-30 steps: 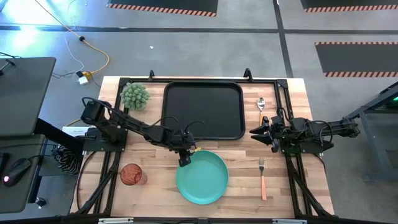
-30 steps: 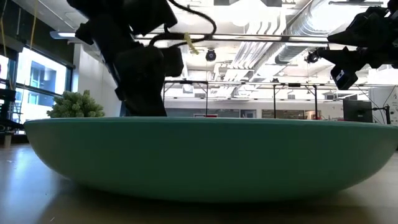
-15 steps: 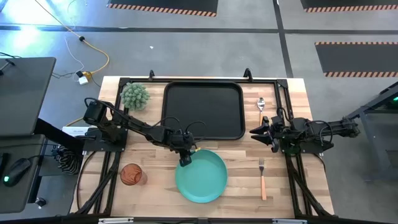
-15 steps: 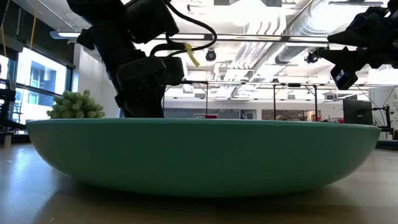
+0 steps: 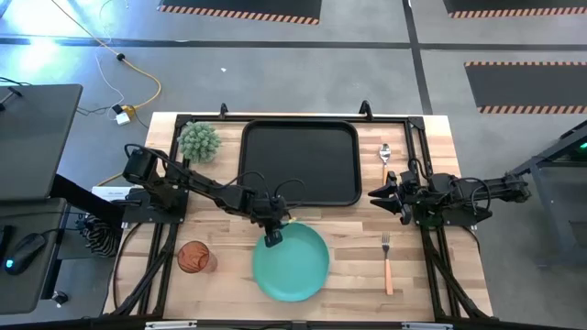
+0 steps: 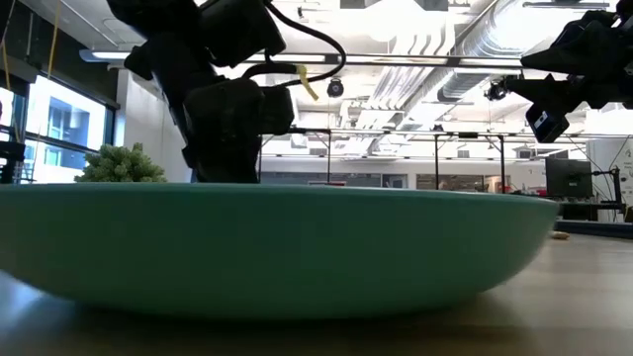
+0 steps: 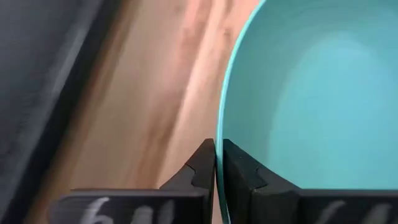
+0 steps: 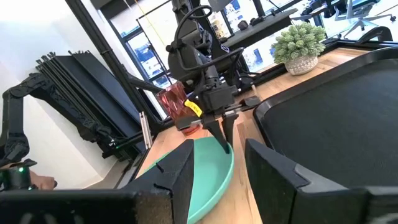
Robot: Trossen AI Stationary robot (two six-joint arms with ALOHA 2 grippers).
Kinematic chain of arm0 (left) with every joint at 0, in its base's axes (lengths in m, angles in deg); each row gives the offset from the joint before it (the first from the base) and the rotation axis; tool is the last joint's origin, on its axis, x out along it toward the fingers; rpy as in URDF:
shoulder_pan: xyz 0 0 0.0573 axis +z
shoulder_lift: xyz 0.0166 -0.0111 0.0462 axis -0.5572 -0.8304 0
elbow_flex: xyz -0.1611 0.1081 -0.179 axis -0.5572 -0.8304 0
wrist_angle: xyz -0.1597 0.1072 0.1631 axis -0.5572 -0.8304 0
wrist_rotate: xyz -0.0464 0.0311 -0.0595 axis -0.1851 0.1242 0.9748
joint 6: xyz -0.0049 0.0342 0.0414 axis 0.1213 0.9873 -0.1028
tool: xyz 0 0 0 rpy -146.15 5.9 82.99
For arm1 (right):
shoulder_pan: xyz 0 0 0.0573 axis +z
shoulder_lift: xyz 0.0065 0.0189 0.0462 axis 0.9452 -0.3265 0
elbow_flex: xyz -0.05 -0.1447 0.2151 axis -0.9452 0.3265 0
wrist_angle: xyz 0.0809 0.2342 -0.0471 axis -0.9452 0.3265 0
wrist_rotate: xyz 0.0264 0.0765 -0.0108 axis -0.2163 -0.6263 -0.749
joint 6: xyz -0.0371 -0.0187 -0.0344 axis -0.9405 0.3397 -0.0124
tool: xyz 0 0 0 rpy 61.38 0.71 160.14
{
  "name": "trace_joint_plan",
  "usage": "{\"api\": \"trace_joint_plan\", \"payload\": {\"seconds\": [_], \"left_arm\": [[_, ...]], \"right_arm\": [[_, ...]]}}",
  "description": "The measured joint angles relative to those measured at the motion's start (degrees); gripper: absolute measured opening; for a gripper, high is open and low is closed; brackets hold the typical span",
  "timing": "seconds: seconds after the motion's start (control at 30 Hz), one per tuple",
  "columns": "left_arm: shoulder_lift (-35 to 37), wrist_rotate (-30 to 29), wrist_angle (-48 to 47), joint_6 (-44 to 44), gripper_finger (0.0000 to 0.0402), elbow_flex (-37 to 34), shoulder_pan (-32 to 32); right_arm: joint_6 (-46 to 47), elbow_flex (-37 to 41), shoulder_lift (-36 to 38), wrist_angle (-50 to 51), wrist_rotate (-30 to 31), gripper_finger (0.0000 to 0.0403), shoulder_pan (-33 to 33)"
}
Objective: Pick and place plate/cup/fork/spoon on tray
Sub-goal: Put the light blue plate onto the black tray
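Observation:
The teal plate [image 5: 293, 264] lies on the wooden table near the front edge, in front of the black tray [image 5: 300, 163]. My left gripper [image 5: 272, 240] is shut on the plate's far-left rim. The red-brown cup [image 5: 193, 258] stands left of the plate. The fork [image 5: 388, 264] lies at the near right, and the spoon [image 5: 385, 158] lies right of the tray. My right gripper [image 5: 374, 196] hangs open above the table, right of the tray, with nothing between its fingers. My left gripper pinches the plate's rim [image 7: 219, 134] at its far-left side, one finger inside the dish and one outside. The fingers [image 8: 222, 138] come from above, pointing down. The plate's underside [image 6: 277, 307] rests on the table.
A spiky green plant [image 5: 199, 142] in a pot stands at the far left corner, beside the tray. Black frame rails run along the table's left and right sides. Bare wood lies between the plate and the fork.
My left gripper has shut on the plate's rim. The plate has slid a little toward the table's left edge with it.

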Motion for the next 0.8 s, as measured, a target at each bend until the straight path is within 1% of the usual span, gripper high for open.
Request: {"api": "trace_joint_plan", "payload": {"seconds": [0.1, 0.27, 0.4, 0.63, 0.8], "left_arm": [[0.0, 2.0, 2.5, -0.5, 0.0006, 0.0, 0.1], [0.8, 1.8, 5.3, -2.5, 0.0004, -0.1, 0.7], [1.6, 1.4, 5.4, -3.0, 0.0003, 0.6, 1.9], [1.6, 1.1, 5.0, -2.6, 0.0002, 5.6, 4.8], [1.6, 0.5, 2.1, 0.0, 0.0002, 10.4, 8.6]], "right_arm": [[0.0, 0.0, 0.0, 0.0, 0.0, 0.0135, 0.0], [0.0, 0.0, 0.0, 0.0, 0.0, 0.0135, 0.0], [0.0, 0.0, 0.0, 0.0, 0.0, 0.0135, 0.0], [0.0, 0.0, -0.4, 0.0, 0.0, 0.0135, 0.0], [0.0, 0.0, -0.4, 0.0, 0.0, 0.0135, 0.0]]}}
